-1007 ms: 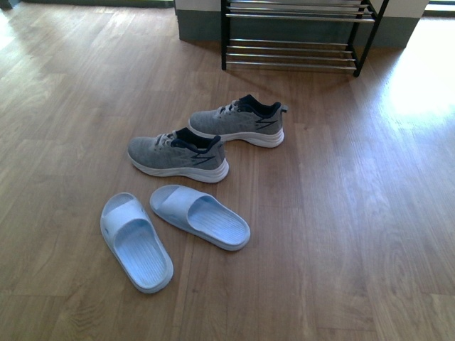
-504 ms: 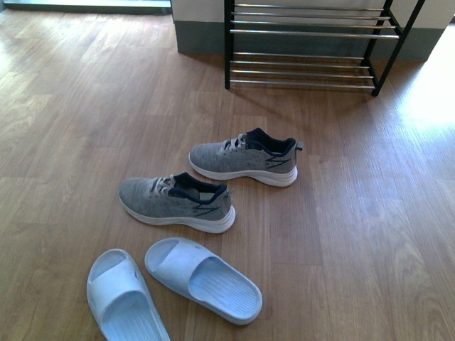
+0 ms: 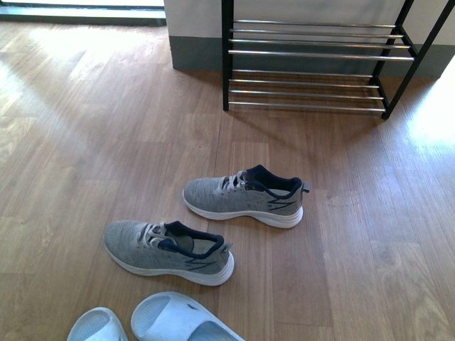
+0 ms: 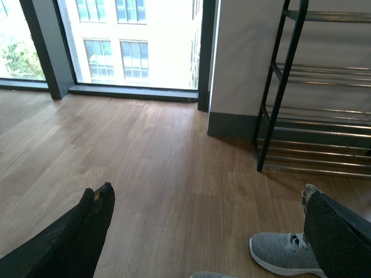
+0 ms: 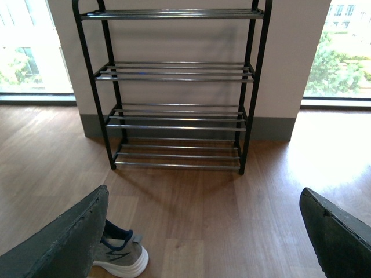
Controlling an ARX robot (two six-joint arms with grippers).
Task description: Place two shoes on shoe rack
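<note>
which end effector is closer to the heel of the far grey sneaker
Right. The far grey sneaker's heel lies ahead of and below the right end effector. The left end effector sits toward the toe end, seeing only toe and laces.

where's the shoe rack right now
In the front view the rack stands at the top, right of centre, against the wall, on the floor beyond the far sneaker.
</note>
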